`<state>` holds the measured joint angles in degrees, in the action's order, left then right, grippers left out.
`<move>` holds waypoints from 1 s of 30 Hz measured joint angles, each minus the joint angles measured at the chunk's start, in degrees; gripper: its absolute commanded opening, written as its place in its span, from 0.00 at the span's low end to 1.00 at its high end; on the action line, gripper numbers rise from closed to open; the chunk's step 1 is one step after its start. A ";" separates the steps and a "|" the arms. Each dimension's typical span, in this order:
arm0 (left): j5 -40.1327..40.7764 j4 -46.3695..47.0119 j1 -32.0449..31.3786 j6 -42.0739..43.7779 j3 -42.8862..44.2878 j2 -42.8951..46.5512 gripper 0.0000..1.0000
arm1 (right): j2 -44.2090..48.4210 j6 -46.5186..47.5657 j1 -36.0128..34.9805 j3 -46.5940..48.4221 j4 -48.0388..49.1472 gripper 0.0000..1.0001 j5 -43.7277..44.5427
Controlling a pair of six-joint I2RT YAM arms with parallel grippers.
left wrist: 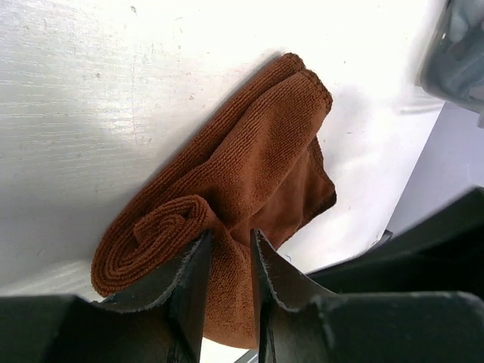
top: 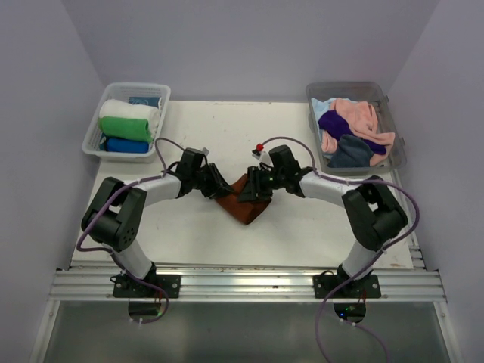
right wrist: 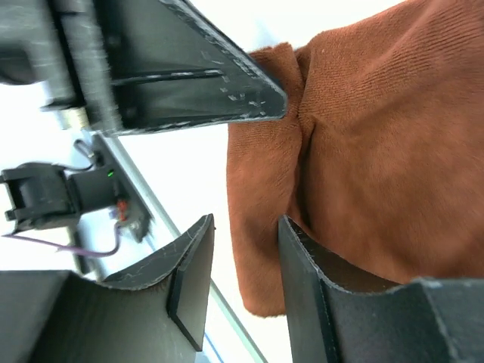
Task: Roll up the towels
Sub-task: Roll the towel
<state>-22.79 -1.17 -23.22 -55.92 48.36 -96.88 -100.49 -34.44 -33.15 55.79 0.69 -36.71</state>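
A rust-brown towel (top: 243,206) lies bunched at the middle of the table, between both arms. In the left wrist view it (left wrist: 257,159) is partly rolled, with a spiral end at the lower left. My left gripper (left wrist: 231,234) (top: 224,190) pinches a fold of this cloth between its narrow jaws. My right gripper (right wrist: 246,221) (top: 249,189) is at the towel's (right wrist: 378,151) other side. Its jaws stand apart: one finger rests against the cloth edge and the other is clear of it.
A clear bin (top: 162,92) at the back left holds rolled white (top: 130,110), green (top: 128,126) and blue (top: 127,144) towels. A clear bin (top: 399,151) at the back right holds loose pink (top: 355,117), purple (top: 336,121) and dark grey-blue (top: 350,153) towels. Walls close in on both sides.
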 measured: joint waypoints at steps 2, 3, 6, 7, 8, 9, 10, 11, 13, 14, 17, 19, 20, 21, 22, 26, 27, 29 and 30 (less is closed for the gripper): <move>0.00 -0.02 0.00 0.02 0.02 0.00 0.31 | 3.23 1.60 -0.37 0.02 -2.67 0.43 3.13; 0.02 -0.02 0.00 0.04 0.02 -0.02 0.31 | 4.70 2.45 -0.68 0.07 -3.91 0.43 4.55; 0.00 -0.07 0.00 0.15 0.11 -0.11 0.31 | 7.06 4.92 -2.25 0.59 -7.43 0.39 8.90; 0.00 -0.07 0.00 0.20 0.13 -0.13 0.31 | 7.30 5.66 -3.10 0.83 -8.48 0.38 10.38; 0.00 -0.09 0.00 0.20 0.17 -0.17 0.31 | 7.37 6.43 -4.09 1.14 -9.64 0.36 11.89; 0.00 -0.07 0.00 0.22 0.20 -0.22 0.31 | 7.37 7.17 -5.16 1.42 -10.71 0.33 13.07; -0.02 -0.07 0.00 0.22 0.22 -0.26 0.31 | 7.37 7.72 -6.01 1.57 -11.32 0.31 13.73; -0.04 -0.09 0.00 0.22 0.26 -0.28 0.31 | 7.37 8.20 -6.95 1.79 -12.09 0.27 14.67; -0.07 -0.13 0.00 0.44 0.28 -0.31 0.31 | 7.19 9.01 -8.41 2.10 -12.96 0.24 15.82; -0.09 -0.13 0.00 0.50 0.28 -0.31 0.31 | 6.99 9.11 -8.87 2.10 -13.07 0.23 16.55; -0.13 -0.13 0.00 0.76 0.28 -0.31 0.30 | 5.33 9.38 -8.85 2.10 -13.11 0.19 18.71; -0.15 -0.13 -0.02 0.98 0.31 -0.31 0.31 | 3.61 9.51 -8.76 2.05 -13.09 0.18 19.56; -0.17 -0.13 0.00 1.03 0.31 -0.31 0.30 | 2.60 9.51 -8.74 2.05 -13.05 0.17 19.76; -0.20 -0.17 -0.02 1.05 0.33 -0.31 0.30 | 1.90 9.49 -8.79 2.03 -13.00 0.18 19.71; -0.20 -0.24 -0.07 1.07 0.37 -0.31 0.30 | 1.66 9.46 -8.90 2.03 -12.94 0.18 19.76; -0.20 -0.76 -0.07 1.53 0.70 -0.31 0.30 | 3.54 10.10 -9.64 2.03 -13.97 0.21 21.64; -0.20 -0.81 -0.07 1.60 0.72 -0.31 0.30 | 4.46 10.29 -9.84 2.03 -14.53 0.23 22.43; -0.20 -0.92 -0.07 1.70 0.79 -0.31 0.30 | 7.02 10.95 -10.47 2.05 -16.09 0.35 24.17; -0.20 -1.03 -0.07 1.75 0.85 -0.31 0.30 | 8.28 11.41 -10.86 2.05 -16.87 0.40 25.46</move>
<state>-22.98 -2.20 -23.29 -54.17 49.21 -97.19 -92.20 -23.03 -44.01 57.84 -16.19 -11.25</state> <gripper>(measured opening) 0.303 0.313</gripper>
